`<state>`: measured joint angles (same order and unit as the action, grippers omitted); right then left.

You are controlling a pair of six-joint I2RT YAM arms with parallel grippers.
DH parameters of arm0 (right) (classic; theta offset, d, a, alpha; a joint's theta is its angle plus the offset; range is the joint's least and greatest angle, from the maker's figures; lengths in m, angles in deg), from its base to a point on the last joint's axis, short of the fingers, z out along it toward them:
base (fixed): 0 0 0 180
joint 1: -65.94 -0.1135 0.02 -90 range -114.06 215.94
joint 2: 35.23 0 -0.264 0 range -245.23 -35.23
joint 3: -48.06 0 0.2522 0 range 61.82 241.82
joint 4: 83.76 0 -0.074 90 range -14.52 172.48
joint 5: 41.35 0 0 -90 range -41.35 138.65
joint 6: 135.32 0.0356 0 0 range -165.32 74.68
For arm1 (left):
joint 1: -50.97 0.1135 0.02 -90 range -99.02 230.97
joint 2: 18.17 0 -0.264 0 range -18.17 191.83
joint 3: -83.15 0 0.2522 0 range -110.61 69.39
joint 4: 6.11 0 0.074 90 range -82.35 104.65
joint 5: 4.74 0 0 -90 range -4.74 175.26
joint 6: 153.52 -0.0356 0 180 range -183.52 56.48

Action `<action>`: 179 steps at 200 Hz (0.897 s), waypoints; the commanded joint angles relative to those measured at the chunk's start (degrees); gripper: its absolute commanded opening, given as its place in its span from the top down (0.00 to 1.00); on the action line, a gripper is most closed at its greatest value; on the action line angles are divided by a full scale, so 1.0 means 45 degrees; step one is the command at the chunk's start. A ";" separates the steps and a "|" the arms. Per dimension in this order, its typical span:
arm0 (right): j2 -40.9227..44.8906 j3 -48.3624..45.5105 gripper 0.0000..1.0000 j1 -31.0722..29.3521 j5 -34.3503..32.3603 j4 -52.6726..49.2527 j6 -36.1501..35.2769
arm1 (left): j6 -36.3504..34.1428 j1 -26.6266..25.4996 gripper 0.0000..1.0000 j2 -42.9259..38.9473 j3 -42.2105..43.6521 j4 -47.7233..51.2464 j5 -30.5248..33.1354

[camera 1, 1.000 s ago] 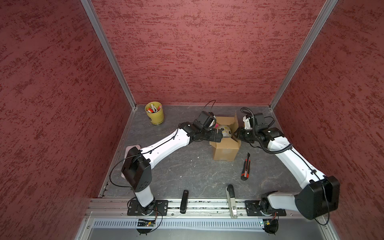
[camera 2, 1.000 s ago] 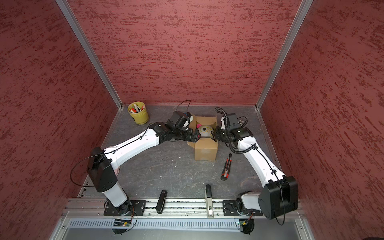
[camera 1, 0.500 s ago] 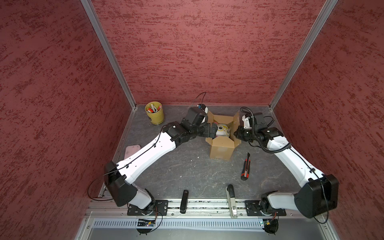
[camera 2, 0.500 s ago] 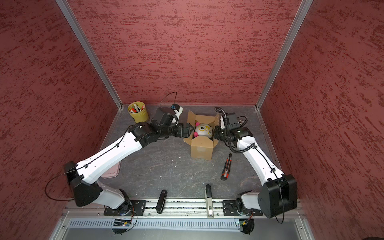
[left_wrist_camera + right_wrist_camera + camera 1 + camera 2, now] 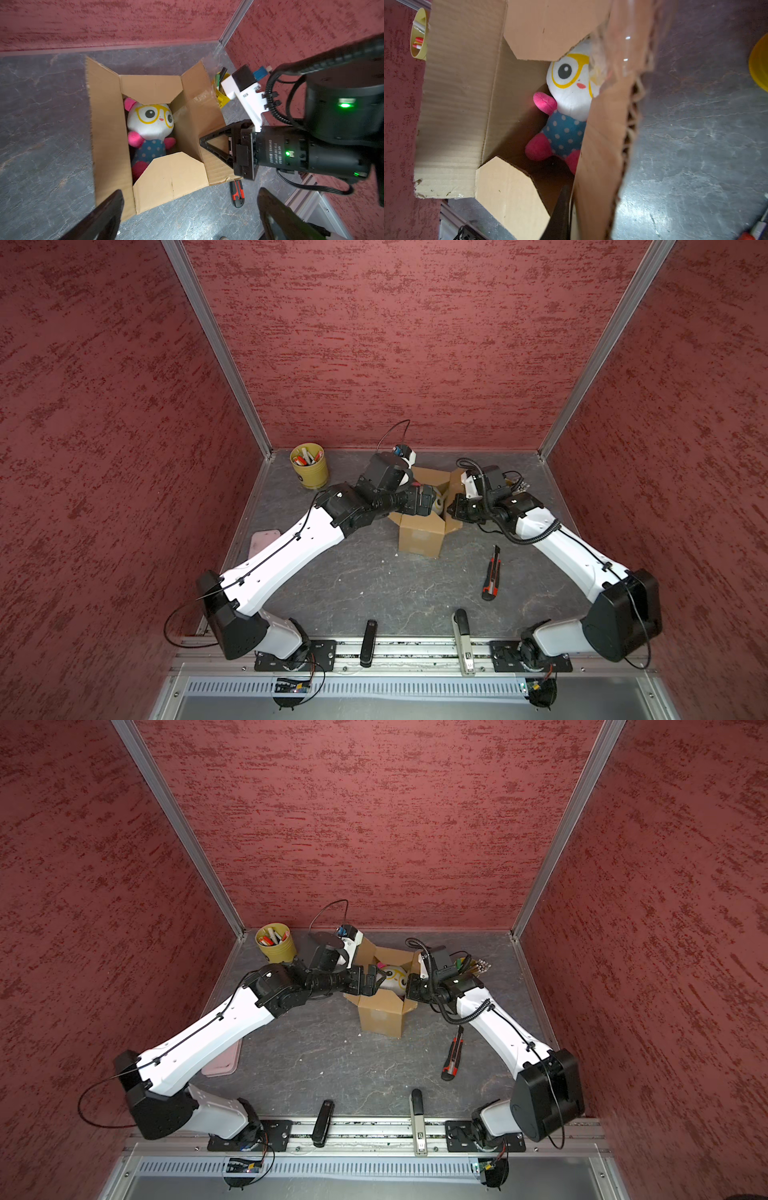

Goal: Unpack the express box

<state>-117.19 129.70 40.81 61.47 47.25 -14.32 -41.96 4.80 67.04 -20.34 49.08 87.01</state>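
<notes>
Right gripper (image 5: 202,142) just clenched on 3 o'clock flap (image 5: 195,120) of express box (image 5: 419,531), holding it outward. Left gripper (image 5: 374,979) back over opening, fingers spread, grasping nothing. Box at 12 o'clock of grey table (image 5: 374,585), plush toy (image 5: 150,124) exposed: extraction probably next. Knife (image 5: 491,572) at 4 o'clock of box, pen cup (image 5: 309,466) at 10. Red walls (image 5: 395,344) around.

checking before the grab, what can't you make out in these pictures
- plush toy: in the right wrist view a blurred flap of the express box, clamped by the right gripper, hides part of its face and body; in a top view the left gripper covers most of it.
- yellow cup near the right arm: cut off by the right wrist view's edge.
- box floor under the toy: in shadow, both wrist views.
</notes>
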 commanded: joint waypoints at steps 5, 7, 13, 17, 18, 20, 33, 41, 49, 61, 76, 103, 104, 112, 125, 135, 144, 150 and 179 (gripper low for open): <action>-0.0090 0.0268 0.86 -0.0508 -0.0115 0.0402 0.0366 | -0.0309 0.0115 0.00 0.0577 0.0273 -0.0267 -0.0187; -0.0089 0.0253 0.87 -0.0544 -0.0114 0.0414 0.0388 | -0.0316 0.0122 0.00 0.0606 0.0302 -0.0302 -0.0179; -0.0089 0.0248 0.86 -0.0643 -0.0114 0.0431 0.0414 | -0.0297 0.0189 0.00 0.0695 0.0422 -0.0353 -0.0104; -0.0089 0.0248 0.87 -0.0698 -0.0114 0.0425 0.0431 | -0.0289 0.0234 0.00 0.0783 0.0486 -0.0359 -0.0063; -0.0089 0.0239 0.87 -0.0722 -0.0114 0.0415 0.0433 | -0.0285 0.0247 0.00 0.0797 0.0506 -0.0378 -0.0061; -0.0089 0.0261 0.87 -0.0763 -0.0124 0.0408 0.0449 | -0.0281 0.0267 0.00 0.0832 0.0522 -0.0378 -0.0035; -0.0070 0.0287 0.87 -0.0946 -0.0201 0.0328 0.0434 | -0.0253 0.0443 0.00 0.1066 0.0727 -0.0373 0.0004; -0.0050 0.0278 0.87 -0.1013 -0.0227 0.0296 0.0473 | -0.0262 0.0543 0.00 0.1221 0.0880 -0.0468 -0.0003; -0.0033 0.0268 0.87 -0.1085 -0.0197 0.0321 0.0469 | -0.0278 0.0666 0.00 0.1414 0.1004 -0.0568 -0.0036; -0.0050 0.0248 0.87 -0.1131 -0.0192 0.0292 0.0443 | -0.0292 0.0814 0.00 0.1745 0.1117 -0.0610 0.0114; -0.0050 0.0173 0.87 -0.1155 -0.0229 0.0280 0.0473 | -0.0341 0.0917 0.00 0.2089 0.1193 -0.0680 0.0398; -0.0123 0.0005 0.87 -0.1155 -0.0236 0.0302 0.0470 | -0.0386 0.0964 0.00 0.2315 0.1334 -0.0749 0.1277; -0.0123 0.0005 0.87 -0.1155 -0.0236 0.0302 0.0470 | -0.0392 0.0964 0.00 0.2305 0.1340 -0.0759 0.1302; -0.0147 -0.0039 0.87 -0.1155 -0.0232 0.0326 0.0489 | -0.0406 0.0964 0.00 0.2278 0.1379 -0.0786 0.1513; -0.0182 -0.0064 0.87 -0.1155 -0.0226 0.0335 0.0493 | -0.0463 0.0976 0.00 0.2165 0.1387 -0.0730 0.1778; -0.0206 -0.0064 0.87 -0.1150 -0.0214 0.0318 0.0470 | -0.0521 0.0974 0.00 0.2053 0.1455 -0.0747 0.1966; -0.0226 -0.0046 0.87 -0.1155 -0.0212 0.0315 0.0457 | -0.0571 0.1002 0.00 0.1974 0.1523 -0.0769 0.2055; -0.0226 -0.0035 0.87 -0.1155 -0.0212 0.0298 0.0455 | -0.0587 0.1040 0.00 0.1946 0.1540 -0.0762 0.2149; -0.0226 -0.0006 0.87 -0.1155 -0.0231 0.0251 0.0434 | -0.0629 0.1061 0.00 0.1669 0.1755 -0.0867 0.2428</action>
<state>-117.69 129.68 35.96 61.40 48.33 -12.55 -43.73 9.04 77.10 -13.98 46.06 94.82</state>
